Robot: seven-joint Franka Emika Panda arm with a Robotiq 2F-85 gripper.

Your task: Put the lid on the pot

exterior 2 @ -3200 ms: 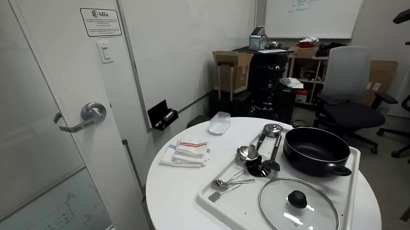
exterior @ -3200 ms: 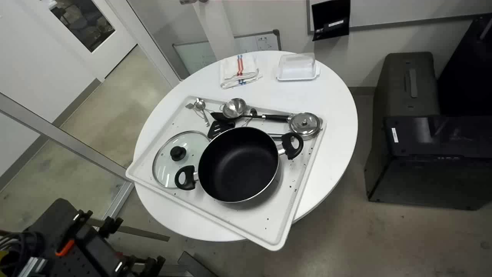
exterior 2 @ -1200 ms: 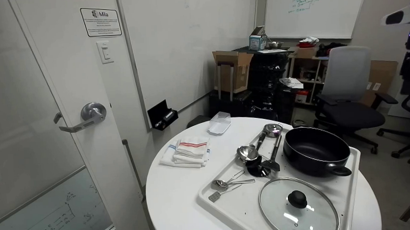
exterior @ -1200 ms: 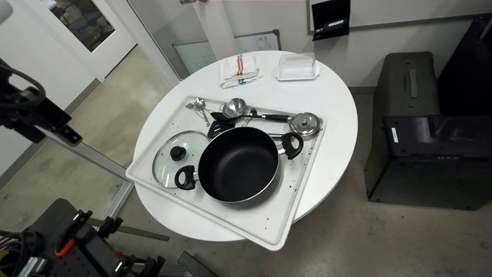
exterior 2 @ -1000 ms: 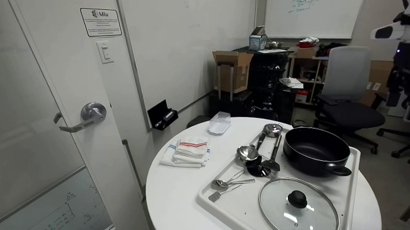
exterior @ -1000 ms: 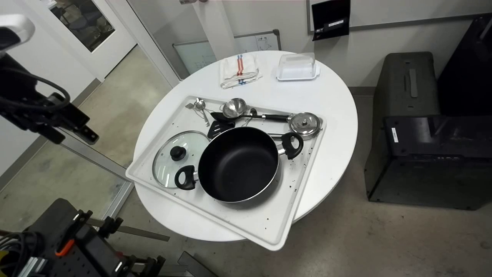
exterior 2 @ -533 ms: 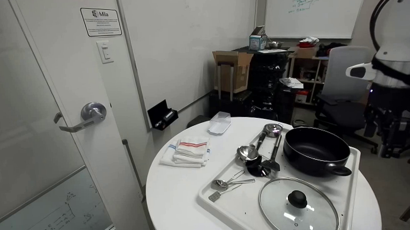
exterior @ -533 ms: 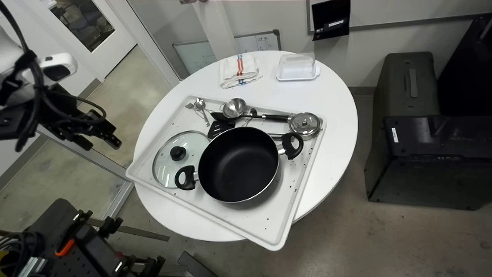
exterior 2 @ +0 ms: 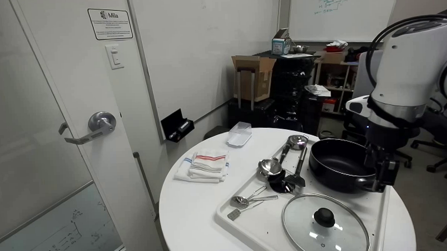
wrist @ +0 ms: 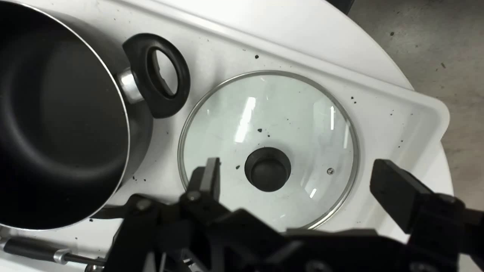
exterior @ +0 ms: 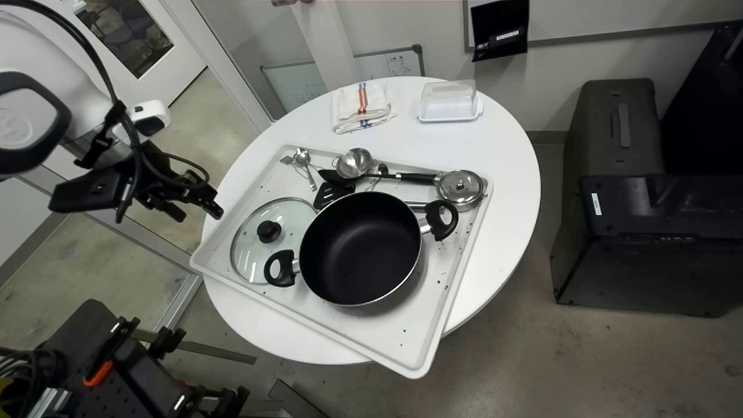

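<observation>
The gripper (wrist: 295, 168) is unclenched, nothing grasped; the knob (wrist: 267, 172) is seen between the fingers (wrist: 395, 196), nearer one of them. The lid (wrist: 281, 126) is laid flat by the corner of the tray (wrist: 435, 109) at the edge of the table (exterior: 505, 157). The pot (wrist: 64, 121) is uncovered, its handle (wrist: 143, 71) just beside the lid. Step judged: reach for the knob. Centring first, then vertical descent and a square pinch are advised; the lid should be lifted level, clear of the handle. Farther off, above the light switch (exterior 2: 115, 56), a sign (exterior 2: 109, 24) is read as "Mila"; its smaller print and the far whiteboard (exterior 2: 340, 26) are illegible.
</observation>
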